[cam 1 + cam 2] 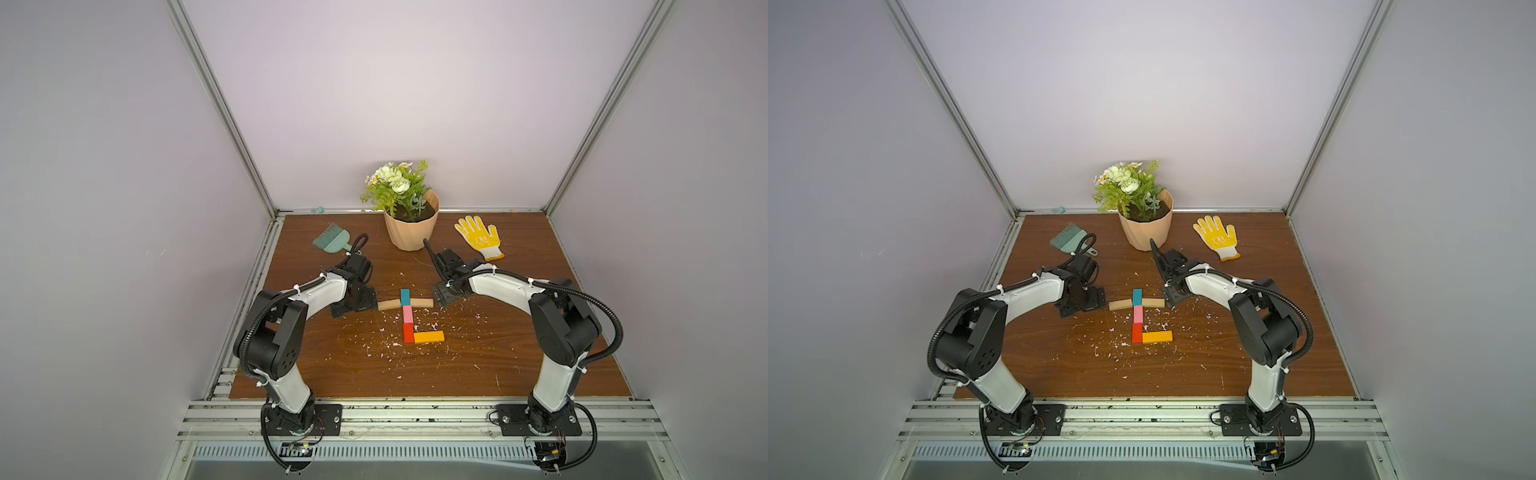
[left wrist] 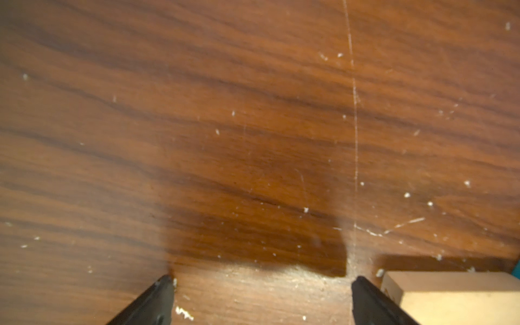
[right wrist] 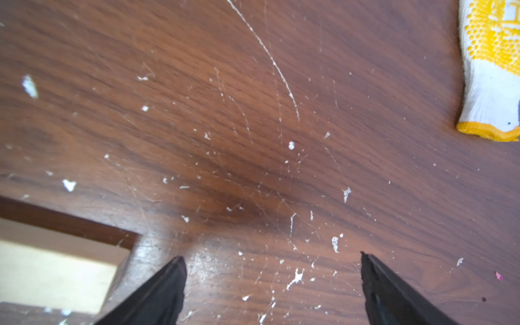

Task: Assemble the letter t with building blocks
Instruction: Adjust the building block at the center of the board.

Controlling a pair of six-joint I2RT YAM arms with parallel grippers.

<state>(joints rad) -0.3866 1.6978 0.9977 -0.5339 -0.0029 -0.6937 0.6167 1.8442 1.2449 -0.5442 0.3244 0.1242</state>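
Observation:
In both top views a column of teal block [image 1: 405, 296], pink block [image 1: 407, 314] and red block [image 1: 408, 333] lies mid-table. The orange block [image 1: 429, 336] juts right from the red one. Two tan blocks [image 1: 388, 305] [image 1: 422, 303] flank the teal-pink joint, the left one slightly slanted. My left gripper [image 1: 360, 305] points down just beyond the left tan block's outer end. It is open, with only bare table between its fingers [image 2: 160, 298], and the tan block [image 2: 450, 298] lies outside them. My right gripper [image 1: 441, 297] is open and empty beside the right tan block [image 3: 56, 275].
A potted plant [image 1: 411, 224] stands at the back centre. A yellow glove [image 1: 480, 237] lies at the back right and a teal brush with dustpan [image 1: 332, 242] at the back left. White crumbs [image 1: 384, 330] are scattered around the blocks.

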